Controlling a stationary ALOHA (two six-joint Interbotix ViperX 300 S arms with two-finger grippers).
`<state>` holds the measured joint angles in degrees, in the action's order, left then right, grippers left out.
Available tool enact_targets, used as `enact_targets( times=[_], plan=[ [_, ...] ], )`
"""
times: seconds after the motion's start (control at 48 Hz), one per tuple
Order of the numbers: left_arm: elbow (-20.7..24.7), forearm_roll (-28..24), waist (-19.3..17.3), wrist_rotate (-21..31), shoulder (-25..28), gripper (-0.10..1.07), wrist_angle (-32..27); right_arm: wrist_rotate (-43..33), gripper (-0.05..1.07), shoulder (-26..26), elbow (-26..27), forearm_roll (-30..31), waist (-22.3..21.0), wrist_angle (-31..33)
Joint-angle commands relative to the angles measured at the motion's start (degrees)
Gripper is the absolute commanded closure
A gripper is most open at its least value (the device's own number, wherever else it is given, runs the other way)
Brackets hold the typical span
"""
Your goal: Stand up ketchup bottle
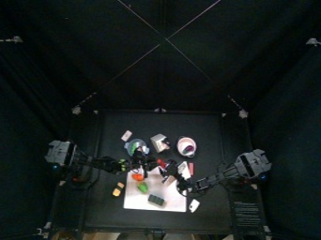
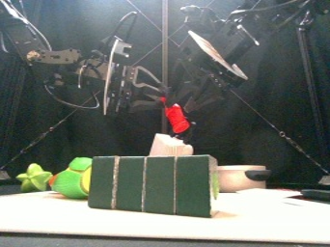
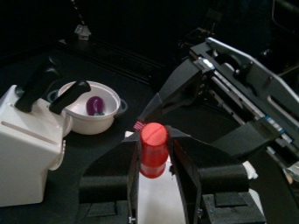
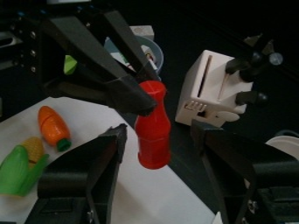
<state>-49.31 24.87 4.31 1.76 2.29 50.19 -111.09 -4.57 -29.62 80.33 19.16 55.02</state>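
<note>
The ketchup bottle [image 4: 152,127] is small, slim and red. It is nearly upright over the white sheet [image 4: 105,188]. In the front view the bottle [image 2: 175,118] is slightly tilted, well above the table's things. My left gripper [image 3: 156,171] is shut on the bottle [image 3: 153,149]; in the right wrist view its jaws [image 4: 142,86] pinch the bottle's top. My right gripper [image 4: 163,162] is open, one jaw on each side of the bottle's lower half, not touching it. The bottle's base does not touch the sheet.
A white box with black knobs [image 4: 216,87] and a white bowl with a purple thing [image 3: 91,105] stand close by. An orange carrot toy [image 4: 52,125] and a green toy [image 4: 17,171] lie on the sheet. A green box [image 2: 152,183] stands at the front.
</note>
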Motion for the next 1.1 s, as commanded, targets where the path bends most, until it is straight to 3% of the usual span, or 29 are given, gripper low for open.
enact_targets(
  times=[0.0, 0.271, 0.417, 0.688, 1.083],
  plan=[
    [0.4, -0.6, -0.3, -0.4, -0.4, 0.40, 0.1, -0.4, 0.11, 4.2, -0.4, -1.8, 0.6, 0.1],
    [0.2, -5.4, -1.3, -2.5, -0.4, 0.40, -4.3, 0.7, 0.11, 10.2, -3.6, -14.0, -0.2, -1.6],
    [0.4, -9.4, -1.5, -3.4, -0.4, 0.40, -7.1, 1.3, 0.11, 11.4, -6.1, -17.0, -3.0, -6.9],
    [0.5, -15.8, -2.0, -3.8, -0.3, 0.41, -11.8, 4.6, 0.11, 12.7, -10.8, -17.2, -10.5, -19.1],
    [1.0, -17.1, -2.5, -3.8, -0.2, 0.41, -12.2, 5.1, 0.11, 13.8, -11.6, -16.4, -12.2, -20.3]
  ],
)
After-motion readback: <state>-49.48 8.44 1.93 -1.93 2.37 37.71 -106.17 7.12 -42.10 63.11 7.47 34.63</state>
